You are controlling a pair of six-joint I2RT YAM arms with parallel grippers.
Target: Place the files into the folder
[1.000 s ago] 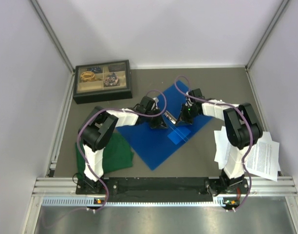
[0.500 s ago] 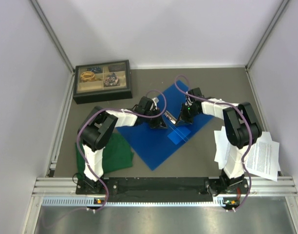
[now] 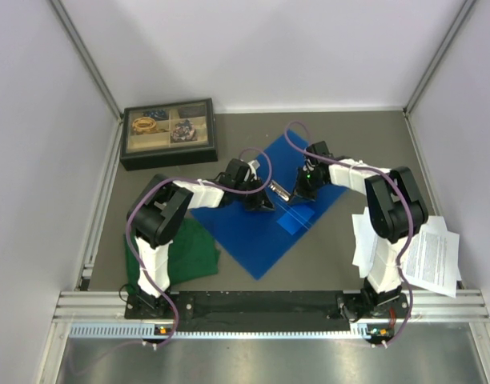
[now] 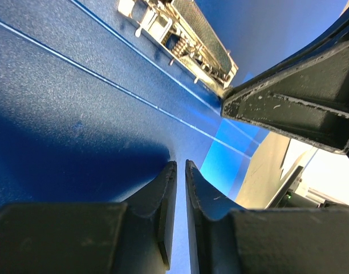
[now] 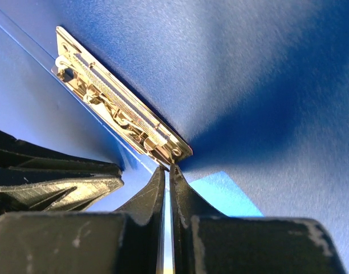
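The left gripper (image 4: 180, 171) has its black fingers parted by only a narrow slit, with nothing between them. Its tips hover close over the inner face of the bright blue flat plastic ring binder folder (image 3: 245, 232). The right gripper (image 5: 166, 171) is closed tight, fingers pressed together and holding nothing. Its tips sit right at the near end of the shiny metal ring mechanism (image 5: 120, 111) along the folder's spine. The two grippers face each other across that spine, the mechanism between them.

The folder lies open and flat, turned like a diamond, in the middle of the grey table (image 3: 365, 136). The files, white printed paper sheets (image 3: 429, 256), lie loosely stacked at the near right corner, well apart from the folder. A dark green folded cloth (image 3: 193, 252) lies just beside the folder's left edge, towards the near left corner. A black compartmented box (image 3: 169, 156) stands at the far left corner.
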